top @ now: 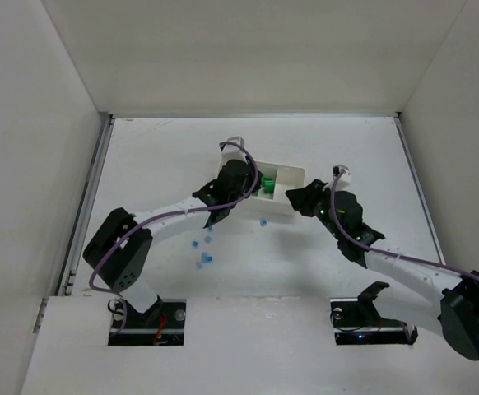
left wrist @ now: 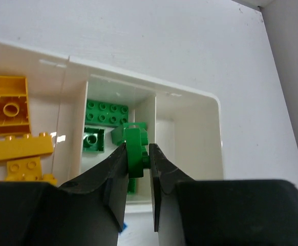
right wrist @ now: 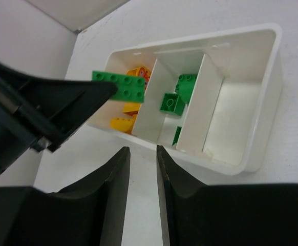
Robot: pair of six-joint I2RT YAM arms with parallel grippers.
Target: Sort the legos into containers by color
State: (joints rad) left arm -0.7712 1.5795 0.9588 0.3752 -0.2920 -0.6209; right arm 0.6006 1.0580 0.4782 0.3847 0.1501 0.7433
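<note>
Green flat brick [left wrist: 135, 154]: pinched on edge between the two fingers of the left tool [left wrist: 137, 151], clear of everything else. It hangs above the white three-compartment tray [right wrist: 265, 102]. From the left wrist view it sits in front of the middle compartment; from the right wrist view it reads closer to the yellow end. I cannot tell which compartment lies directly beneath it.

Tray contents: more green bricks [left wrist: 106, 113] lie in the middle compartment, one of them a long studded plate against the far wall. Yellow bricks [left wrist: 9, 105] lie in the end compartment on the left arm's side.

Right tool [right wrist: 143, 149]: fingers close together with a narrow gap, nothing between them, hovering just off the tray's near long wall and apart from it.

Worktop [top: 157, 156]: several small light-blue bricks [top: 202, 262] lie scattered near the tray, under the left arm, and one lies closer to the tray's near wall.
</note>
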